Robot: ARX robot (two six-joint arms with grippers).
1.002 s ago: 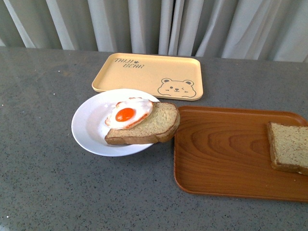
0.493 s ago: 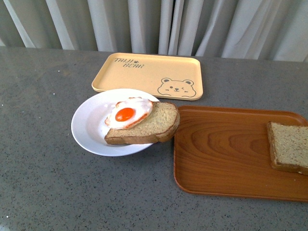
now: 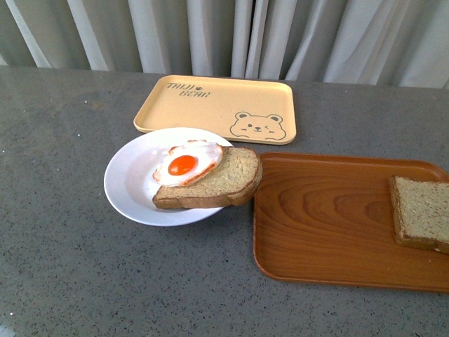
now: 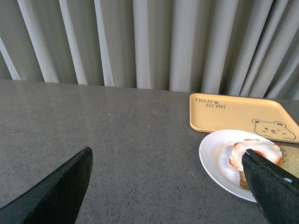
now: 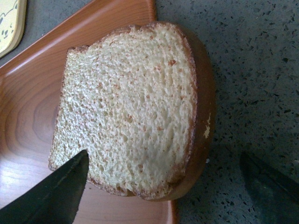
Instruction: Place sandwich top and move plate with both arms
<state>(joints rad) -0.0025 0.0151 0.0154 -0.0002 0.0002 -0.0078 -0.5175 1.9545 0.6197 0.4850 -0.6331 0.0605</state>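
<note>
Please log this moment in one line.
sandwich top: on wooden tray | right gripper: open, over it | left gripper: open, empty | plate: untouched

Yellow bear tray [image 3: 210,105], wooden tray [image 3: 330,225] — grey curtains [image 3: 210,35]

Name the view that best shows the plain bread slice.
Right wrist view: the sandwich top fills the frame. The front view cuts it off at the frame edge; the left wrist view lacks it.
</note>
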